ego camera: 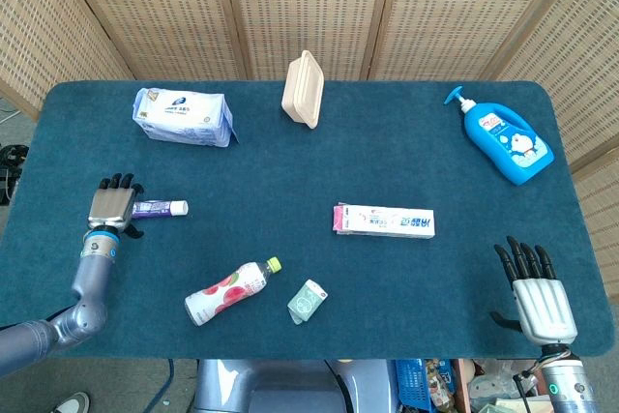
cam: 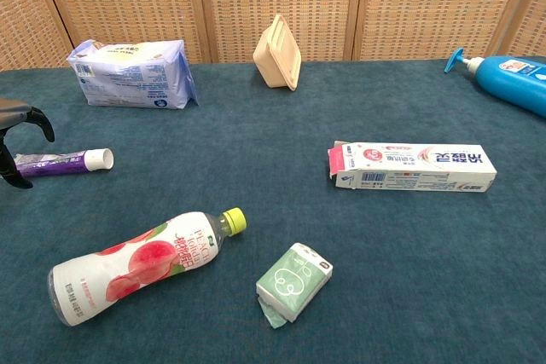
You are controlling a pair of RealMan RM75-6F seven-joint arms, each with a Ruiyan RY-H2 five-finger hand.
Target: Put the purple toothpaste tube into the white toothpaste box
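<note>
- On the blue table (ego camera: 290, 171), at its left side, the purple toothpaste tube (ego camera: 160, 208) lies flat, its white cap pointing right.
- Left hand (ego camera: 111, 207) is over the tube's tail end, fingers spread around it; whether it grips, I cannot tell.
- White toothpaste box (ego camera: 385, 221) lies right of centre, well apart from the tube, its flap end facing left.
- Right hand (ego camera: 538, 299) hovers at the near right corner, fingers apart, holding nothing.

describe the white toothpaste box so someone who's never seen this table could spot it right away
On the blue table, look right of centre, in front of the blue pump bottle. The white toothpaste box lies flat there by itself, its flap end facing left. It is the only long, thin carton, white with pink at one end.
</note>
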